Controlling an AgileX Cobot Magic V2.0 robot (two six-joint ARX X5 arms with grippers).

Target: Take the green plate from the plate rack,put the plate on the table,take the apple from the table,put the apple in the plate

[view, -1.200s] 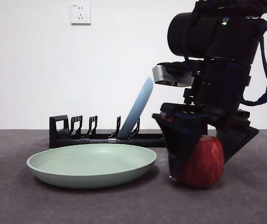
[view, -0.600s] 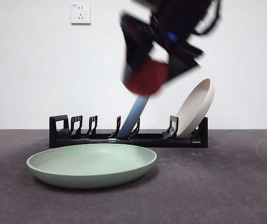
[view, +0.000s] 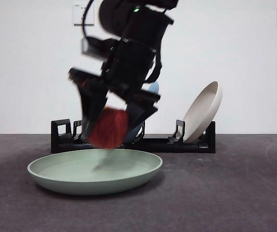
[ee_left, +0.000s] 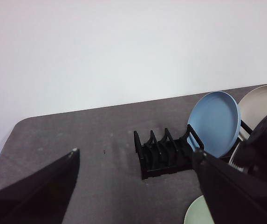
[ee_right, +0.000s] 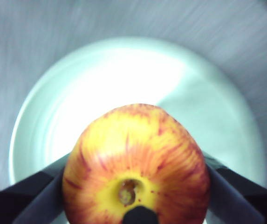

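The right gripper [view: 110, 126], jaws clamped on the apple [ee_right: 135, 165], held it just above the green plate [view: 94, 170] lying on the table [view: 235, 193]. The left gripper [ee_left: 138, 163], jaws spread and empty, waited high above the table. A release from this height risked the apple rolling off the shallow rim.

A second ago the right hand [view: 110, 126] gripped the apple [view: 109, 128] on the desk [view: 235, 193], to the right of the green plate [view: 94, 170]. Half a second ago it had lifted the apple high and carried it left, above the plate rack [view: 133, 143]. Now hand and apple have come down further left and hang just over the green plate's middle, not touching it. With the arm gone from the right, the beige plate [view: 202, 112] shows in the rack.
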